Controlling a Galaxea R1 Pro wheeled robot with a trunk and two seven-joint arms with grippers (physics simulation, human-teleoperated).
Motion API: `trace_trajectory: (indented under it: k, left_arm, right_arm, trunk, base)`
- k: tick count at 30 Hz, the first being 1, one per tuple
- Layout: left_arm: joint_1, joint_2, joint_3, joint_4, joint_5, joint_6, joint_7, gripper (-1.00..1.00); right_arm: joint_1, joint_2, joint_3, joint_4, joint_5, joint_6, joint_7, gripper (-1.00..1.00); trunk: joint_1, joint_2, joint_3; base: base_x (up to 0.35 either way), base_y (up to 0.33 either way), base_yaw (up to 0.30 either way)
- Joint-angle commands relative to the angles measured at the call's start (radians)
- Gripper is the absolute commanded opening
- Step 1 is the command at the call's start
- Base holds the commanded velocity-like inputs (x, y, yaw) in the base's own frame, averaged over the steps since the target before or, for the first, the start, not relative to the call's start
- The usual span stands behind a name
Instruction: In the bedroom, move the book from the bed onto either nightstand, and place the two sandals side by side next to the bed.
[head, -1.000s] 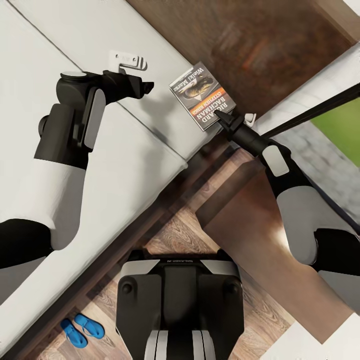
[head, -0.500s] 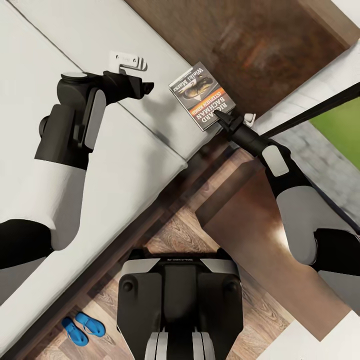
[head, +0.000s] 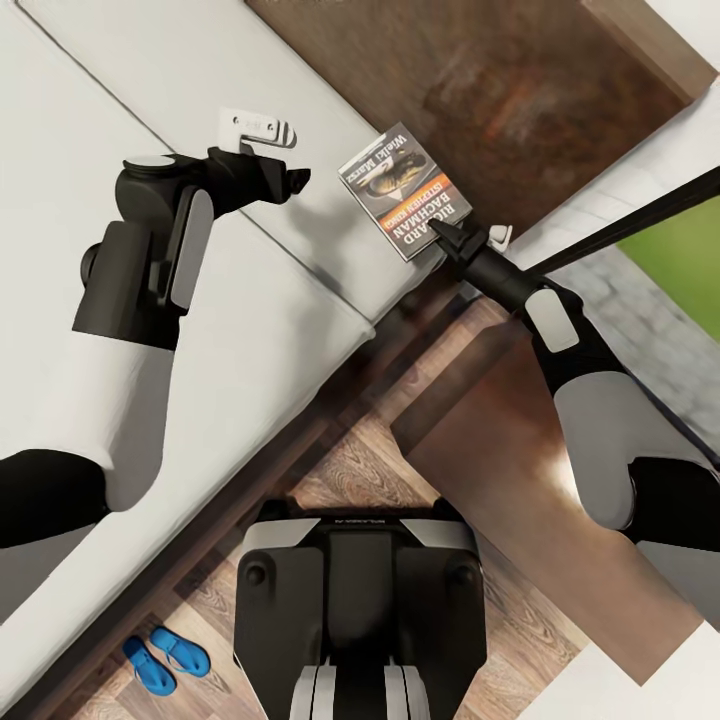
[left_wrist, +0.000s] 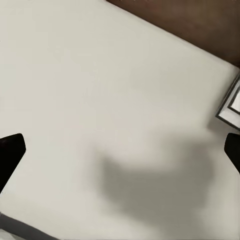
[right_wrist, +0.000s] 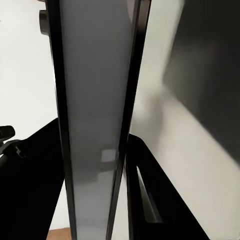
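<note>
With my right gripper (head: 447, 232) clamped on the book (head: 405, 191) at the bed's (head: 250, 310) far-right corner, next I'd carry it to the nightstand (head: 520, 440); left gripper (head: 258, 128) hangs open.

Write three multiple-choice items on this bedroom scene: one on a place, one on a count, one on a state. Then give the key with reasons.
1. Where are the sandals?
A. on the wood floor beside the bed
B. on the mattress
C. on the nightstand

2. How many blue sandals show?
A. one
B. two
C. three

3. What is the right tool doing?
A. hanging open over the floor
B. gripping a sandal
C. shut on the book's edge

Key:
1. A, they lie on planks next to the bed frame.
2. B, a pair lies side by side.
3. C, its fingers pinch the book, whose thin edge the right wrist view shows between them.
</note>
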Motion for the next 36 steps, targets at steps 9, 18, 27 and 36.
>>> trace_trajectory:
  k: [9, 18, 27, 36]
  left_arm:
    - [0.016, 0.000, 0.000, -0.007, 0.003, 0.005, -0.001, 1.00]
    - [0.017, 0.001, 0.000, -0.011, 0.003, 0.006, -0.001, 1.00]
    - [0.026, 0.000, 0.000, -0.026, 0.003, 0.004, 0.002, 1.00]
    - [0.059, 0.007, 0.007, -0.048, -0.004, 0.010, 0.005, 1.00]
  right_arm:
    - [0.000, 0.000, -0.001, -0.002, -0.003, 0.006, -0.002, -1.00]
    - [0.000, 0.000, 0.000, -0.006, 0.025, 0.008, -0.001, -1.00]
    - [0.000, 0.000, -0.001, -0.005, 0.028, 0.007, -0.002, -1.00]
    - [0.000, 0.000, 0.001, -0.006, 0.034, 0.006, -0.002, -1.00]
  trunk:
    - [0.000, -0.001, 0.000]
    - [0.000, -0.001, 0.000]
    - [0.000, -0.001, 0.000]
    - [0.000, -0.001, 0.000]
  base:
    - [-0.030, -0.013, 0.000]
    - [-0.250, -0.143, 0.000]
    - [-0.063, -0.040, 0.000]
    - [-0.003, -0.002, 0.081]
